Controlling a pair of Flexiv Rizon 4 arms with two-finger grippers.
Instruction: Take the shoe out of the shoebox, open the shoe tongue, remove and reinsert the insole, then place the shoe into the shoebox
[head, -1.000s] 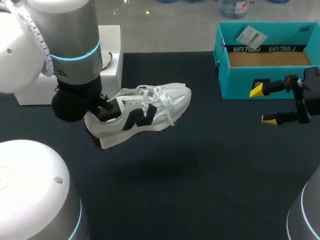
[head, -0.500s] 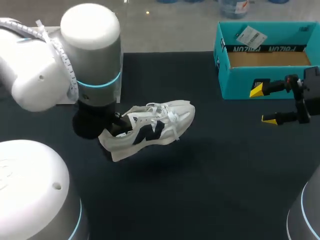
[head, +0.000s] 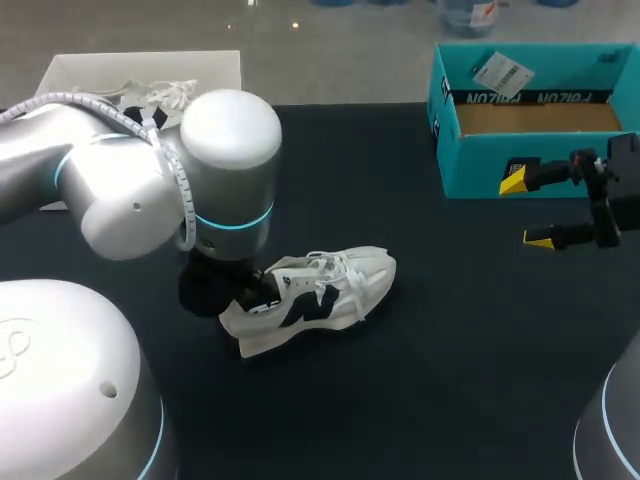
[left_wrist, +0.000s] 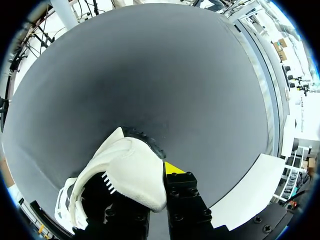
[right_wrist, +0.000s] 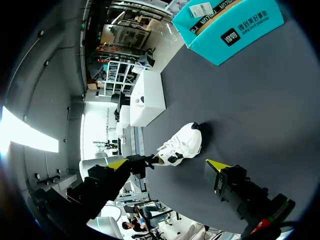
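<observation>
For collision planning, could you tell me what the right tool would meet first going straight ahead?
Most likely the white sneaker, gripped at its heel by the left tool; depth is unclear.

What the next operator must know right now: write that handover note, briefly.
Left gripper: shut on the white sneaker at its heel. The sneaker is low over the mat, left of middle; contact with the mat is unclear.
Right gripper: open, empty, in front of the teal shoebox, which stands open at the far right.
Done: sneaker out of the shoebox.
Left: open tongue, pull and refit insole, rebox sneaker.
</observation>
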